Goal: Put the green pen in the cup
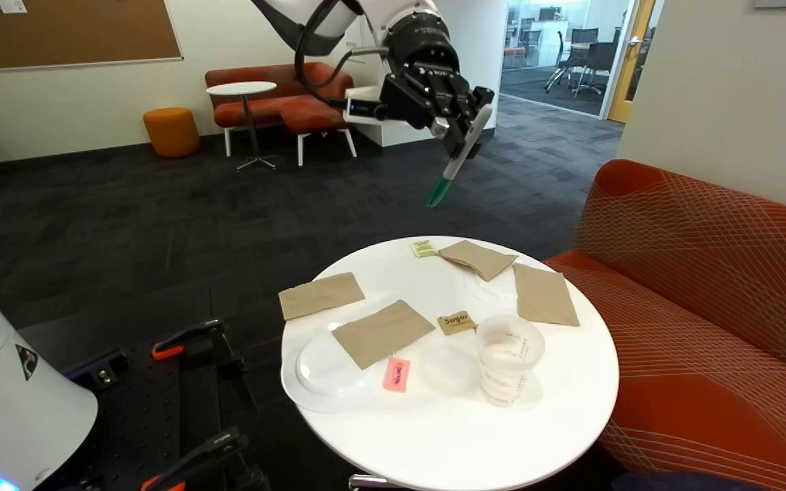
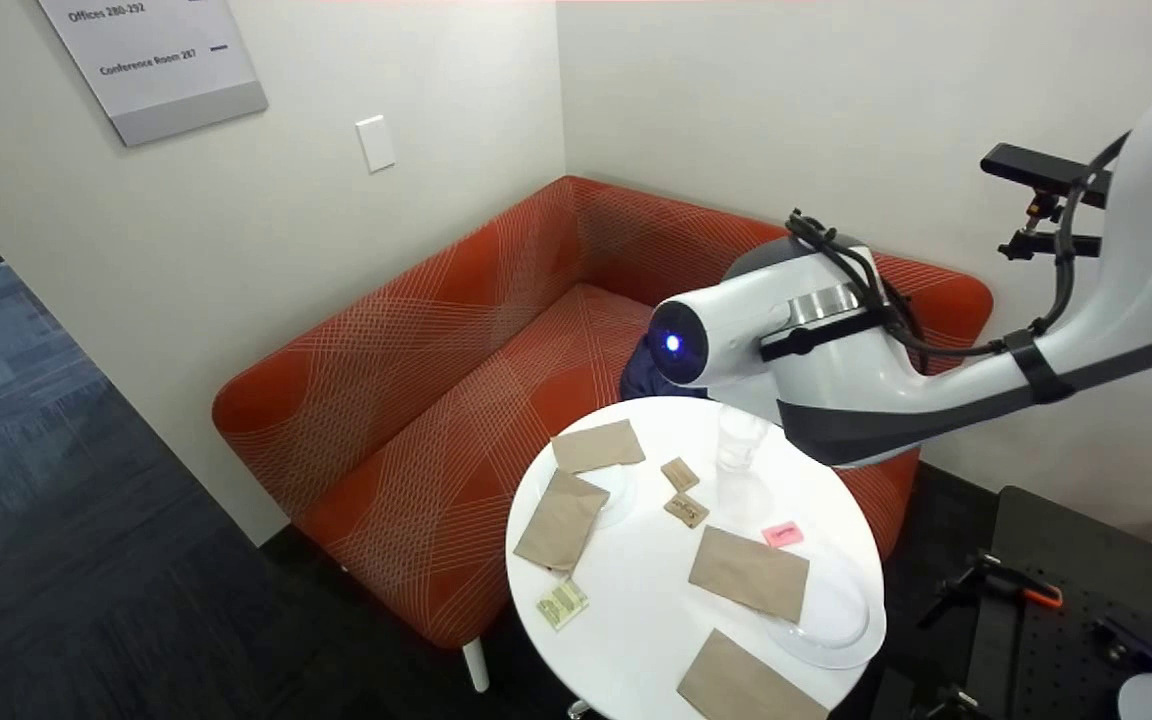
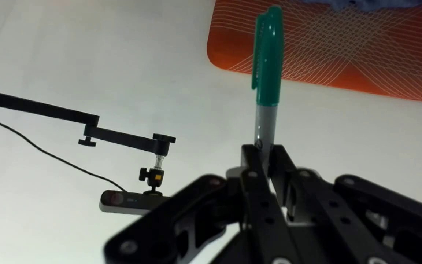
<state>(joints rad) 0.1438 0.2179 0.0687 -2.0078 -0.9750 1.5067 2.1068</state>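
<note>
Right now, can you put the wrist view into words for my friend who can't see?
The black gripper pinches a green pen by its gray barrel, cap toward the picture's top. Behind are a pale wall, a red couch at top right and, at left, a camera on a jointed mount.

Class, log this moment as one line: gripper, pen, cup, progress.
gripper: holding green pen; pen: tilted in air; clear cup: upright on table; placement: not yet done

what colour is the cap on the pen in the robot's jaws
The pen cap is green; it shows best in the wrist view.
</note>
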